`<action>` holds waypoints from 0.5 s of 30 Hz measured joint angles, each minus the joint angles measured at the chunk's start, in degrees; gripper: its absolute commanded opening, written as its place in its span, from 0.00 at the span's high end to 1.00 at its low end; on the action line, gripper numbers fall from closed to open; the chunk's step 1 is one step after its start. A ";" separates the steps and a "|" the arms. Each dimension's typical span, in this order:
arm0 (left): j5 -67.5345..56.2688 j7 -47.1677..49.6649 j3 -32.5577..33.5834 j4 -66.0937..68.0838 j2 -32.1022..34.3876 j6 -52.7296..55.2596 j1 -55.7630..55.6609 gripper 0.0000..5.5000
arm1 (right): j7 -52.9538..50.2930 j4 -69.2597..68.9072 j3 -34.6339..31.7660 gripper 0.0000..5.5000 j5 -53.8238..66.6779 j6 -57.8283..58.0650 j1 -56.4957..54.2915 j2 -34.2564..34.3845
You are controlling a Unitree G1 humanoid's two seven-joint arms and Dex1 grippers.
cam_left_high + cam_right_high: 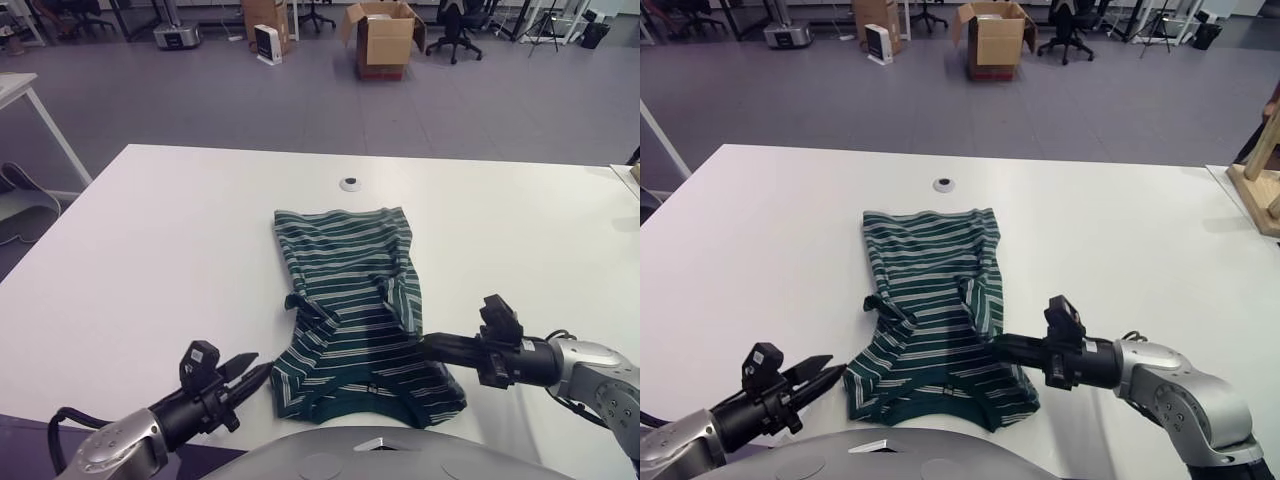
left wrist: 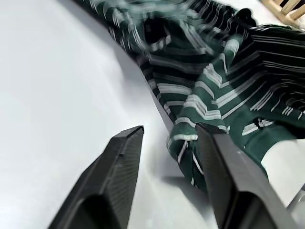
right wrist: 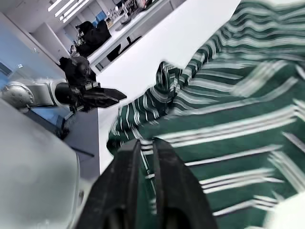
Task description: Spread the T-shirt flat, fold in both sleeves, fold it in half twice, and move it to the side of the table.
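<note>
A green, white-striped T-shirt (image 1: 345, 290) lies mid-table on the white table (image 1: 170, 230), its sleeves turned inward and its near part rumpled. My left gripper (image 1: 258, 366) hovers low just left of the shirt's near left corner (image 2: 190, 143), open, with nothing between its fingers (image 2: 119, 157). My right gripper (image 1: 425, 347) comes in from the right at the shirt's near right edge. Its fingers are nearly closed above the striped cloth (image 3: 228, 124), with nothing between them. The left gripper (image 3: 112, 97) is also seen across the shirt in the right wrist view.
A small round cable grommet (image 1: 351, 183) sits in the table beyond the shirt. A wooden frame (image 1: 1260, 190) stands at the table's far right edge. Bare tabletop lies on both sides of the shirt. Cardboard boxes (image 1: 385, 38) and chairs stand on the floor behind.
</note>
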 measured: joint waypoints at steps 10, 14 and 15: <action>-1.77 1.83 -2.13 1.02 -1.91 2.95 -0.95 0.21 | -3.90 5.69 1.54 0.46 -6.32 -4.08 -2.19 1.46; -4.58 2.64 -3.04 1.24 -4.55 3.96 -1.64 0.30 | -4.32 6.35 1.54 0.44 -6.34 -4.32 -3.76 1.64; -5.56 2.81 -2.77 1.24 -5.12 4.13 -1.83 0.32 | -4.49 6.61 1.54 0.44 -6.42 -4.57 -3.96 1.71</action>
